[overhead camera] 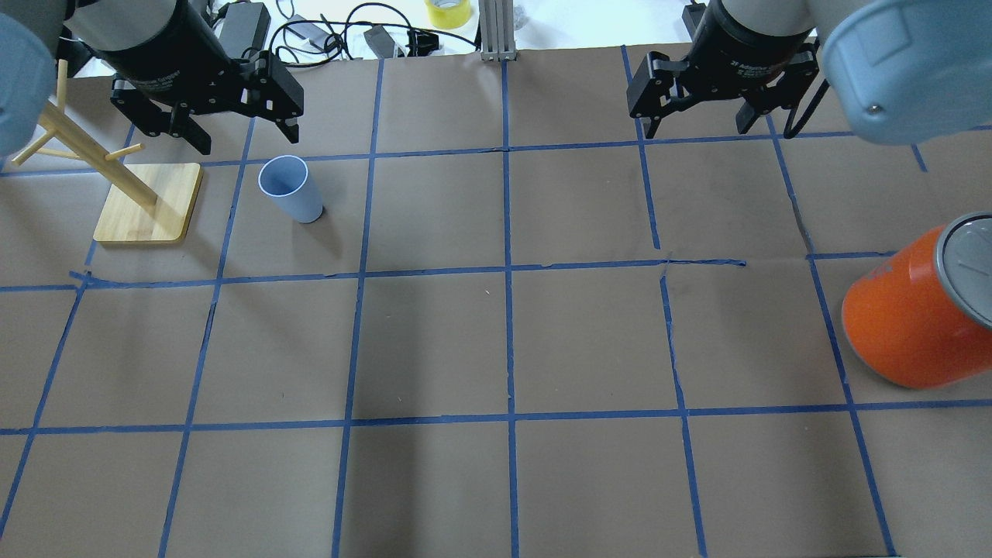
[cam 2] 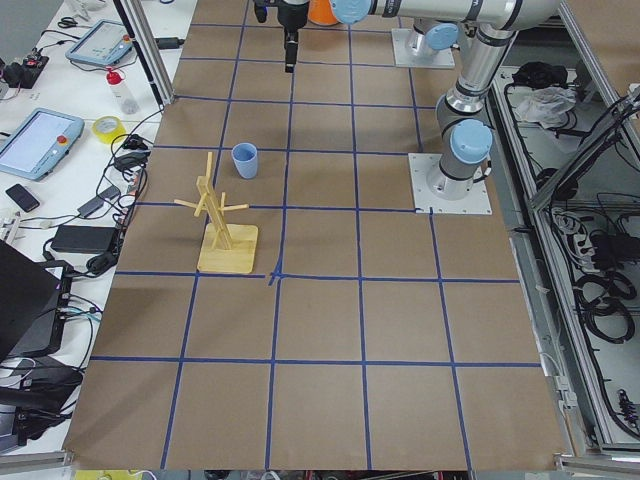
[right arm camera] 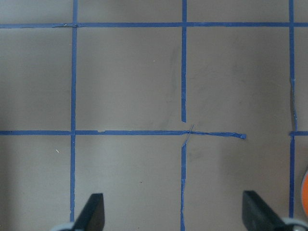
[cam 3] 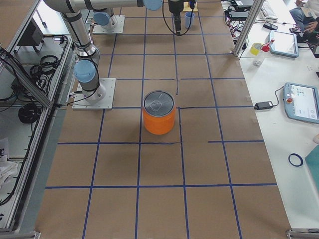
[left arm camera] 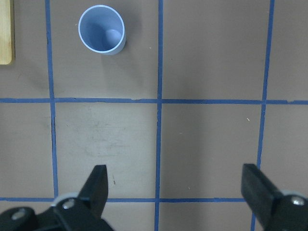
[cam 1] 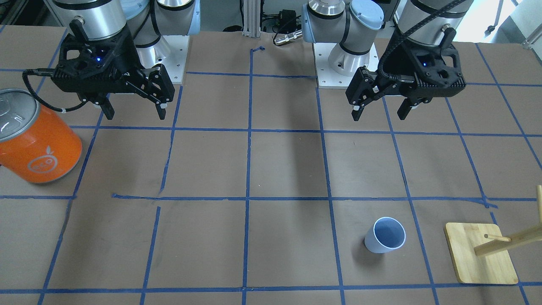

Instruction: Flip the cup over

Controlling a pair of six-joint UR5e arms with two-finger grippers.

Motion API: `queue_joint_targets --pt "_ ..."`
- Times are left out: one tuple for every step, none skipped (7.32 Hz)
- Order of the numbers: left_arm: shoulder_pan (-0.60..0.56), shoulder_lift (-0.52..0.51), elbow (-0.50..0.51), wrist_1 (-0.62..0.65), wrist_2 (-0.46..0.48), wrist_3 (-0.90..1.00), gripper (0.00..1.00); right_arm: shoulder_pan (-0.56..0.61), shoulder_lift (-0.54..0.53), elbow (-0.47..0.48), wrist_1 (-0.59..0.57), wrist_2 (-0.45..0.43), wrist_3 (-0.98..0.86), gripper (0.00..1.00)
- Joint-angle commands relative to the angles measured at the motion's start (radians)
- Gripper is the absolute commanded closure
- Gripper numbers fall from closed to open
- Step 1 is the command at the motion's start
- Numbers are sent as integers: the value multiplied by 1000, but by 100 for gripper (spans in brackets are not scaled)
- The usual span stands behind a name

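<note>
Pale blue-white cup (cam 1: 384,235) stood upright, mouth up, on brown-paper table (cam 1: 288,169) w/ blue tape grid. It sat just beside wooden mug tree (cam 1: 478,254), not touching its base. L gripper (cam 1: 380,114) hung above table, apart from cup on robot-base side, jaws spread wide, gripping nothing. R gripper (cam 1: 136,114) was likewise spread wide & empty, near orange can (cam 1: 40,142), well apart from cup.

pale blue cup (cam 1: 384,235) — orange can (cam 1: 40,142)
</note>
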Motion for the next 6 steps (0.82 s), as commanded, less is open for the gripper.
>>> queue_joint_targets --pt "-2 0 -3 2 2 -35 0 0 0 0 -1 -8 1 0" --pt "-2 9 -4 -4 2 -43 0 0 0 0 3 -13 1 0" --pt "-2 9 -4 -4 3 -29 0 0 0 1 1 -5 2 0" --pt "-2 10 -4 -6 3 -26 0 2 0 3 3 4 1 0" --pt "-3 7 -6 -6 6 -23 0 2 0 4 3 3 1 0" --pt "-5 7 -6 -6 3 -26 0 2 0 3 1 1 -1 0"
